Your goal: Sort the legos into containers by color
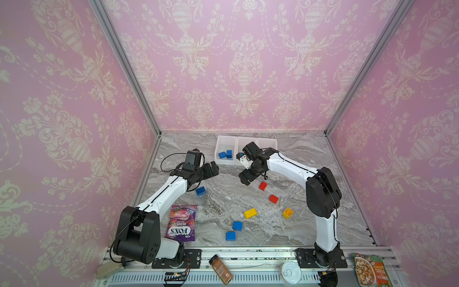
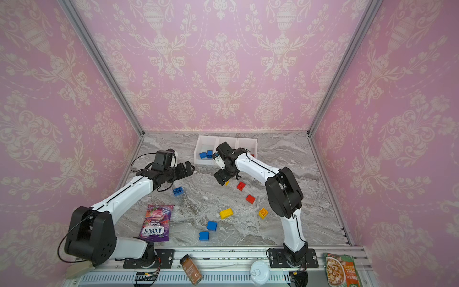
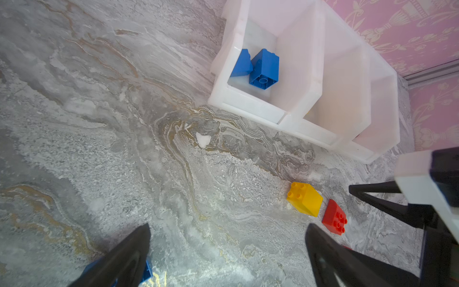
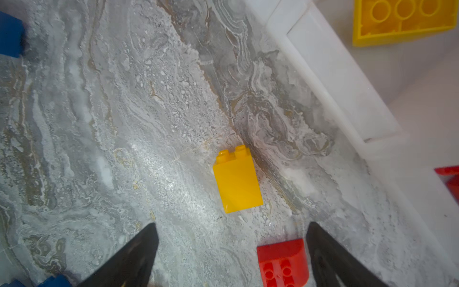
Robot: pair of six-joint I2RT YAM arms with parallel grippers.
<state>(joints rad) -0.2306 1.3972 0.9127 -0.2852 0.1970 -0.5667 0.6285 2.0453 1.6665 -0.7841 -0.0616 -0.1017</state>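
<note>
The white containers (image 1: 248, 145) stand in a row at the back. Two blue legos (image 3: 263, 68) lie in the left bin, a yellow one (image 4: 402, 20) in the middle bin, and a red one (image 4: 449, 181) shows at the right bin's edge. My right gripper (image 4: 232, 231) hangs open just in front of the bins, over a yellow lego (image 4: 237, 180) lying on its side, with a red lego (image 4: 283, 263) beside one finger. My left gripper (image 3: 227, 248) is open and empty, above a blue lego (image 1: 200, 190). More legos, red (image 1: 273, 199), yellow (image 1: 250, 213) and blue (image 1: 237, 225), lie scattered in front.
A purple candy bag (image 1: 182, 223) lies beside the left arm. On the front rail sit a spice jar (image 1: 221, 269), a round white lidded tub (image 1: 290, 272) and a snack packet (image 1: 370, 270). Pink walls close in the marble table (image 1: 223, 203) on three sides.
</note>
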